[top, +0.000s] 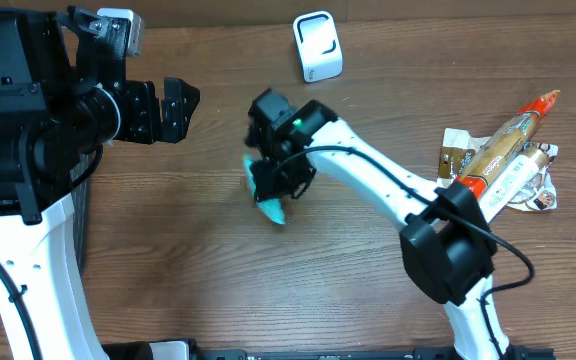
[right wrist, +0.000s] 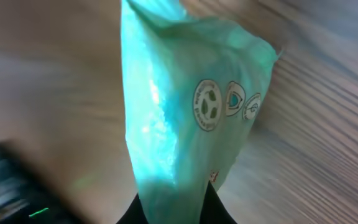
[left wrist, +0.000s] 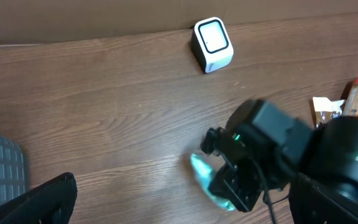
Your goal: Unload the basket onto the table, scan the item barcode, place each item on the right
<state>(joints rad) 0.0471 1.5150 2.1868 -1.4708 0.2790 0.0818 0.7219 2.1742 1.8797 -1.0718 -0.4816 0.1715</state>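
The white scanner stands alone at the far edge, with bare wood on every side, so there is room to reach it from the front. The right arm lies across the table from the near right side to the middle and blocks that way. The green packet hangs at its tip. A pile of snacks fills the right edge. Between the left gripper and the packet the wood is bare.
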